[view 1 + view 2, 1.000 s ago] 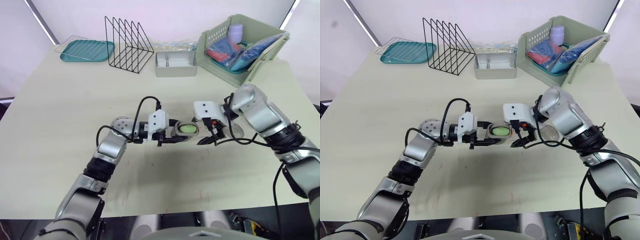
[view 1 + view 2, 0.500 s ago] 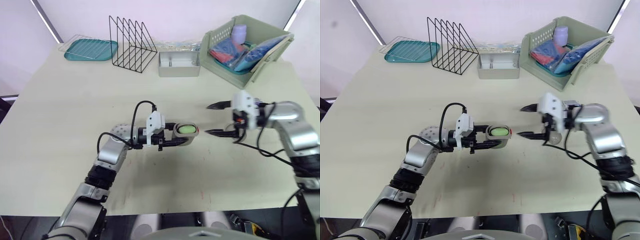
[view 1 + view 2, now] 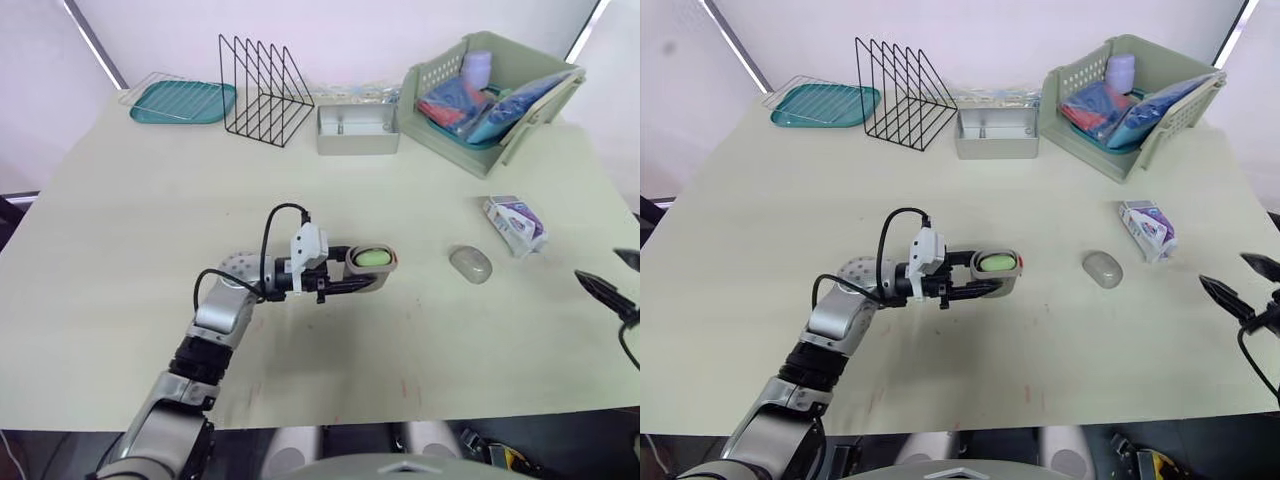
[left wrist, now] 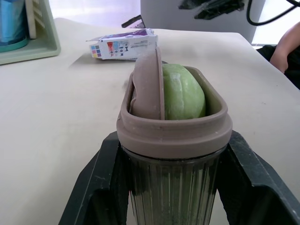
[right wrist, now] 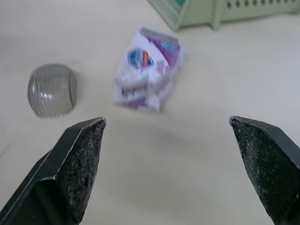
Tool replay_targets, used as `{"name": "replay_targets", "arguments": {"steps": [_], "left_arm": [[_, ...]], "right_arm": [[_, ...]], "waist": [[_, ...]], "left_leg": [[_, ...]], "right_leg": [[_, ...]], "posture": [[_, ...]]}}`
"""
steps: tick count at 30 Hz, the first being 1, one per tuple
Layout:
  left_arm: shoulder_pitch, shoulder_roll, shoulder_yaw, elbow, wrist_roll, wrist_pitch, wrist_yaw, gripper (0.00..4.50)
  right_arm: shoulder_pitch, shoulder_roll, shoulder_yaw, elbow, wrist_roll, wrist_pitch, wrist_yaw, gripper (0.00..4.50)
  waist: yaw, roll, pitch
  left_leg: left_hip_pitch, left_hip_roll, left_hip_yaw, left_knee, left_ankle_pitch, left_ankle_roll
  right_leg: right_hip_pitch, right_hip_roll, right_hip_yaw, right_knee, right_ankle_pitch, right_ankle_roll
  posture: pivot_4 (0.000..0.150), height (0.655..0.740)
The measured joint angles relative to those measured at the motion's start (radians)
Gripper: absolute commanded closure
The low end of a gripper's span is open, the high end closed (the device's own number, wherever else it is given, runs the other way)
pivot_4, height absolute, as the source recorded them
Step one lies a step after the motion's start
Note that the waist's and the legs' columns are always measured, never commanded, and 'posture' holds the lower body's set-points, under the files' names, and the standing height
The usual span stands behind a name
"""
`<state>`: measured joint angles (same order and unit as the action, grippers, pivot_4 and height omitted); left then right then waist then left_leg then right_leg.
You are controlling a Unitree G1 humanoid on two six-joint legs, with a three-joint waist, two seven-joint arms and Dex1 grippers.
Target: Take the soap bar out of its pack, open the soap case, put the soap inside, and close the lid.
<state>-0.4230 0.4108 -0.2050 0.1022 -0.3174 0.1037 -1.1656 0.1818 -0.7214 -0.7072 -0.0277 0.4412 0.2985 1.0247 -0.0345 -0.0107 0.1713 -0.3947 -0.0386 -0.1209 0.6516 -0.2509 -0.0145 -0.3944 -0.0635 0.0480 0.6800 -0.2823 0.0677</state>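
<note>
Pale green table (image 3: 150,200), 6 things sitting on it: teal tray (image 3: 150,117) at 11, black wire rack (image 3: 265,75) beside it, metal box (image 3: 358,130) at 12, basket (image 3: 435,72) at 1, soap pack (image 3: 515,222) and clear lid (image 3: 470,264) near 3, slightly apart.

Soap (image 4: 183,96) pale green; soap case (image 4: 173,136) grey-brown, ribbed; lid (image 5: 51,90) grey, ribbed; pack (image 5: 149,70) white-purple; table (image 3: 150,200) beige

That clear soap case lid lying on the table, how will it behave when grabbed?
The lid looks like thin ribbed clear plastic, so probably light and stiff. Its rounded dome offers no flat sides, so it may slip from a pinch or skid across the smooth table.
</note>
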Motion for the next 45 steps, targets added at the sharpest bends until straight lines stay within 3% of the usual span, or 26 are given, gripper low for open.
{"name": "replay_targets", "arguments": {"steps": [6, 12, 16, 24, 27, 35, 45], "left_arm": [[-0.001, 0.009, -0.003, -0.004, 0.000, 0.028, -0.026, 2.60], [-0.005, 0.014, -0.010, -0.014, 0.000, 0.047, -0.054, 2.60], [-0.027, 0.008, -0.020, -0.009, 0.002, 0.044, -0.060, 2.60], [-0.044, -0.011, -0.039, 0.002, 0.016, 0.037, -0.051, 2.60], [-0.042, -0.011, -0.040, -0.001, 0.020, 0.040, -0.045, 2.60], [-0.037, -0.022, -0.043, -0.005, 0.022, 0.040, -0.030, 2.60], [-0.027, -0.022, -0.043, -0.011, 0.022, 0.040, -0.016, 2.60]], "right_arm": [[0.066, -0.037, 0.048, -0.043, 0.001, 0.007, 0.014, 0.05], [0.049, -0.273, 0.119, -0.152, 0.080, 0.294, 0.057, 0.05], [-0.044, -0.467, 0.194, -0.239, 0.124, 0.491, 0.066, 0.05], [-0.407, -0.570, 0.491, -0.285, 0.197, 0.766, 0.012, 0.05], [-0.596, -0.527, 0.656, -0.259, 0.181, 0.861, -0.031, 0.05], [-0.790, -0.418, 0.867, -0.188, 0.116, 0.947, -0.074, 0.05], [-0.828, -0.304, 0.969, -0.125, 0.042, 0.981, -0.150, 0.05]], "waist": [[-0.004, 0.000, 0.000], [-0.005, 0.001, 0.000], [-0.001, 0.000, 0.001], [0.012, -0.001, 0.001], [0.010, 0.000, 0.001], [0.020, 0.000, 0.001], [0.020, 0.000, 0.001]], "left_leg": [[0.000, 0.000, 0.000, 0.000, 0.000, 0.000], [0.000, 0.001, 0.001, 0.001, 0.000, 0.000], [-0.001, 0.001, -0.001, 0.001, 0.000, 0.000], [-0.004, 0.002, -0.002, 0.002, 0.000, 0.000], [-0.003, 0.003, 0.000, 0.001, 0.000, 0.000], [-0.005, 0.003, -0.001, 0.002, 0.000, 0.000], [-0.005, 0.003, -0.001, 0.002, 0.000, 0.000]], "right_leg": [[0.000, 0.000, 0.000, 0.000, 0.000, 0.000], [0.000, 0.000, 0.001, -0.001, 0.000, 0.000], [0.001, 0.001, -0.002, -0.002, 0.000, 0.000], [0.000, -0.001, -0.003, -0.003, 0.000, 0.000], [-0.001, -0.001, -0.002, -0.002, 0.000, 0.000], [-0.002, -0.001, -0.002, -0.002, 0.000, 0.000], [-0.003, -0.001, -0.002, -0.002, 0.000, 0.000]], "posture": [[0.150, 0.7400], [0.150, 0.7400], [0.150, 0.7400], [0.150, 0.7400], [0.150, 0.7400], [0.150, 0.7400], [0.150, 0.7400]]}}
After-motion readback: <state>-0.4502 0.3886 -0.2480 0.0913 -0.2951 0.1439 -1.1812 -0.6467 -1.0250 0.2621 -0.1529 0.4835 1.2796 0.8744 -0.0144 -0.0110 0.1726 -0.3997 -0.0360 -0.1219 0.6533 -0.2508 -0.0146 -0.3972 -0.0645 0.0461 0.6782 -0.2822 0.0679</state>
